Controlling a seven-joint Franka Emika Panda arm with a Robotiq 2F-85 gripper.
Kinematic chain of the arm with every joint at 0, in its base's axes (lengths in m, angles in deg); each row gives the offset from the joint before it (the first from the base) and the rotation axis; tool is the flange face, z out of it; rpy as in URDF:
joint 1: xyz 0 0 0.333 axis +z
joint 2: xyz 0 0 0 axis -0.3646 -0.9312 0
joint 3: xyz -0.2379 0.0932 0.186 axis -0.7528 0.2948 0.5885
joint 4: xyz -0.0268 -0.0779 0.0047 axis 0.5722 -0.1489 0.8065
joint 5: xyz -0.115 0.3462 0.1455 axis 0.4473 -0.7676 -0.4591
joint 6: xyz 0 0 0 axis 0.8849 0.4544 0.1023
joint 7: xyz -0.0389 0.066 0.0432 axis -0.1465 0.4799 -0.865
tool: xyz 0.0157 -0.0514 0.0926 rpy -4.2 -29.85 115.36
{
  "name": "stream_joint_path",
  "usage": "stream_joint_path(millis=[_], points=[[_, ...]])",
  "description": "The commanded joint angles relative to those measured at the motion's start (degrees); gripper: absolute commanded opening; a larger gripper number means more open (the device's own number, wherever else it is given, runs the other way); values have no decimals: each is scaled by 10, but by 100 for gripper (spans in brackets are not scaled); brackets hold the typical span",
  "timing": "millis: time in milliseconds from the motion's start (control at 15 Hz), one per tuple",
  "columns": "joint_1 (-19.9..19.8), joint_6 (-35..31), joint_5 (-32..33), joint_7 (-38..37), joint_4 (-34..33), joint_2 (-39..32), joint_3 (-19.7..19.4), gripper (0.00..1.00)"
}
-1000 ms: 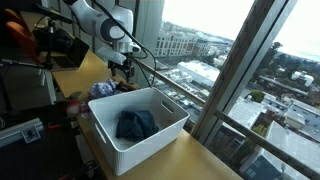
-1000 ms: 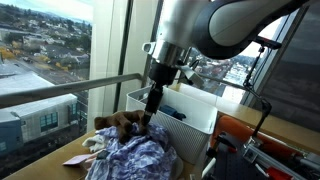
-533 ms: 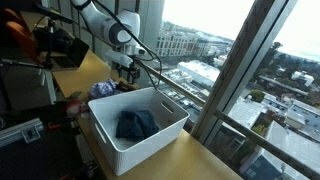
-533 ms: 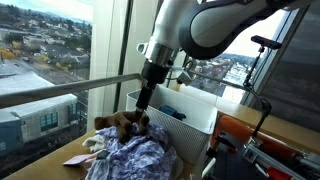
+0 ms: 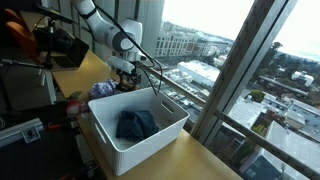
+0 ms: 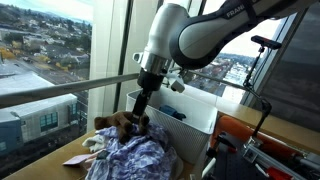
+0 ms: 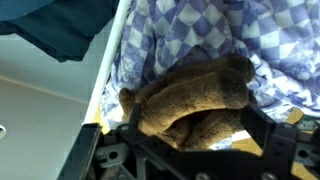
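Brown fuzzy plush toy (image 7: 190, 98) lies directly under the end effector (image 6: 141, 116), between its spread, released jaws. White bin (image 5: 150, 141) stands just beside the end effector. Blue checkered cloth (image 7: 220, 30) is heaped beneath and beyond it, and a dark blue garment (image 5: 135, 124) lies inside the bin.

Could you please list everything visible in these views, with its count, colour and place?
Wooden table: one, tan, along the window.
White plastic bin: one, white, on the table.
Dark blue cloth: one, navy, inside the bin.
Blue-and-white checked cloth: one, piled beside the bin.
Brown fuzzy plush toy: one, brown, on the checked cloth.
Robot arm: one, white, bent over the pile.
Gripper: one, black, open, fingers either side of the brown plush toy.
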Motion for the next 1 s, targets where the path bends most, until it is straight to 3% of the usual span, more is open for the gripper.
stream_joint_path(millis=[0,267,333,400,933], points=[[-2,9,11,7,-32,-27,-4,100],[-5,15,11,9,-50,-48,-6,100],[-6,16,11,10,-54,-53,-7,94],[-7,17,11,12,-58,-56,-7,74],[-18,32,12,22,-90,-65,-14,14]])
